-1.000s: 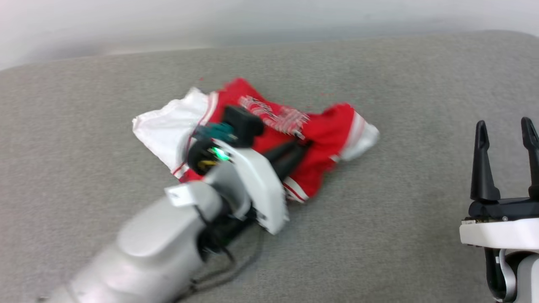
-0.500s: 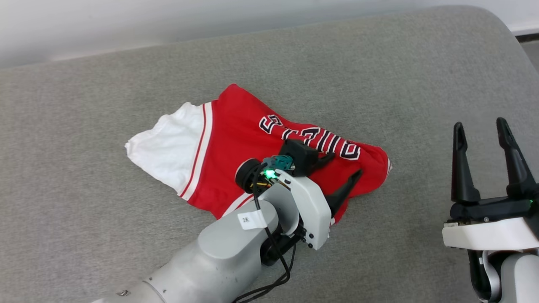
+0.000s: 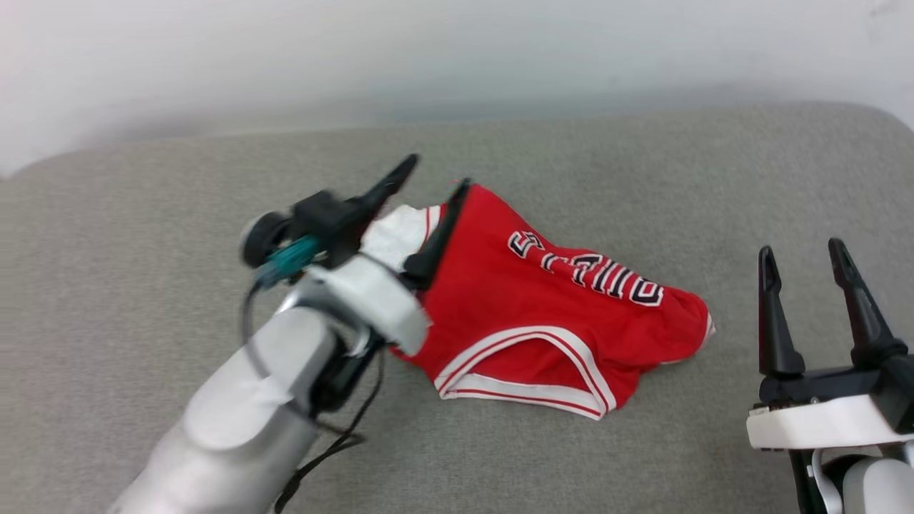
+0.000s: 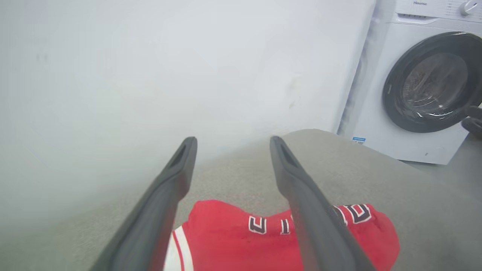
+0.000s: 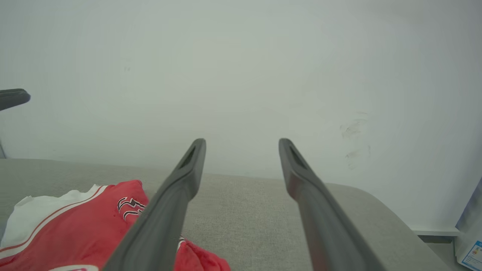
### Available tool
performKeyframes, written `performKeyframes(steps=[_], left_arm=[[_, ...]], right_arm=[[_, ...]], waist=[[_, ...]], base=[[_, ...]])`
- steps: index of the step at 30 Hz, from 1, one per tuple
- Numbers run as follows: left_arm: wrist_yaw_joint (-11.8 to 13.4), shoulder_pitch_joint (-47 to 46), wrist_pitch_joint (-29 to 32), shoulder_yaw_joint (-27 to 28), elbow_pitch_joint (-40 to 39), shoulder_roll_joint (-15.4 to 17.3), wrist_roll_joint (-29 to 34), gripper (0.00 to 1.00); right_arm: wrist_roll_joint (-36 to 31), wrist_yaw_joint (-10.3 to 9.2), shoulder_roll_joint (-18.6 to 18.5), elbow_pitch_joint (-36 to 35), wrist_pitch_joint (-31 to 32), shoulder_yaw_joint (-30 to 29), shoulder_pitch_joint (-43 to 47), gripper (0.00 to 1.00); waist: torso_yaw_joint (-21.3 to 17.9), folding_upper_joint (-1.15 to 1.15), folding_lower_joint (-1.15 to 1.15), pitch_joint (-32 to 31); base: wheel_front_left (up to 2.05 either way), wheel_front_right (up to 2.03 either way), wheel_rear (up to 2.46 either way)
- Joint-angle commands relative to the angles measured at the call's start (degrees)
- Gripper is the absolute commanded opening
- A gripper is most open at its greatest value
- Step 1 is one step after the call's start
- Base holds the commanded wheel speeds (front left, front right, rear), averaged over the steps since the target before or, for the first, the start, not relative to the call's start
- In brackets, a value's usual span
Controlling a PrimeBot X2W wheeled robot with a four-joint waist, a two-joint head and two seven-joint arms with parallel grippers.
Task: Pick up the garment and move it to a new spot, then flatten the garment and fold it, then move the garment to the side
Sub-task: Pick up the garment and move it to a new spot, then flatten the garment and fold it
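Release done: my left gripper (image 3: 437, 173), pinching the garment (image 3: 543, 307) a second ago, now spread at centre frame; right gripper (image 3: 801, 248) spread lower right; flattening likely next

The left pincer (image 4: 232, 140), long dark fingers spread, hangs over a crumpled red T-shirt (image 4: 233, 241) with dark white-outlined letters, near the grey fabric worktop's (image 4: 376, 177) far edge.

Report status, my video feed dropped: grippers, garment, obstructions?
Left gripper open, empty, above the garment. Right gripper open, off to the side. Garment crumpled on grey cushion, unfolded. No obstruction seen.
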Motion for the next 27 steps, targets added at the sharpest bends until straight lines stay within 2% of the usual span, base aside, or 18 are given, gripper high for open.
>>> performKeyframes(steps=[1,7,8,13,19,24,27], left_arm=[[0.95,4.51,-0.25,4.77,-4.51,2.05,3.41,1.0],[2.21,17.87,-0.2,18.38,-14.84,6.28,9.44,1.0],[2.21,17.87,-0.2,18.38,-14.84,6.28,9.44,1.0],[1.25,29.97,-0.21,27.86,-21.21,6.68,11.82,1.0],[-0.55,39.65,-0.21,31.74,-26.3,3.07,16.51,1.0],[-1.35,44.54,-0.21,34.26,-27.79,-2.45,18.49,1.0],[-2.39,46.26,-0.21,34.88,-27.65,-4.5,20.1,1.0]], right_arm=[[-0.6,-0.04,0.0,0.32,-0.12,-0.14,1.23,1.0],[-0.91,-0.04,0.0,0.47,-0.12,0.21,2.93,1.0],[-0.91,-0.04,0.0,0.47,-0.12,0.21,2.93,1.0],[-0.99,-0.04,-0.01,0.56,-0.12,0.94,4.11,1.0],[-0.67,-0.04,-0.01,-0.14,-0.12,0.42,5.87,1.0],[0.01,-0.04,0.0,-0.3,-0.12,0.04,5.96,1.0],[0.29,-0.04,-0.01,-0.37,-0.12,0.18,6.01,1.0]], waist=[[2.64,0.0,0.0,-3.02],[3.85,0.0,0.0,-5.38],[3.85,0.0,0.0,-5.38],[3.69,0.0,0.0,-6.91],[3.94,0.0,0.0,-7.49],[3.72,0.0,0.0,-7.48],[3.56,0.0,0.0,-7.38]], base=[[0.0,0.0,0.0],[0.0,0.0,0.0],[0.0,0.0,0.0],[0.0,0.0,0.0],[0.0,0.0,0.0],[0.0,0.0,0.0],[0.0,0.0,0.0]])
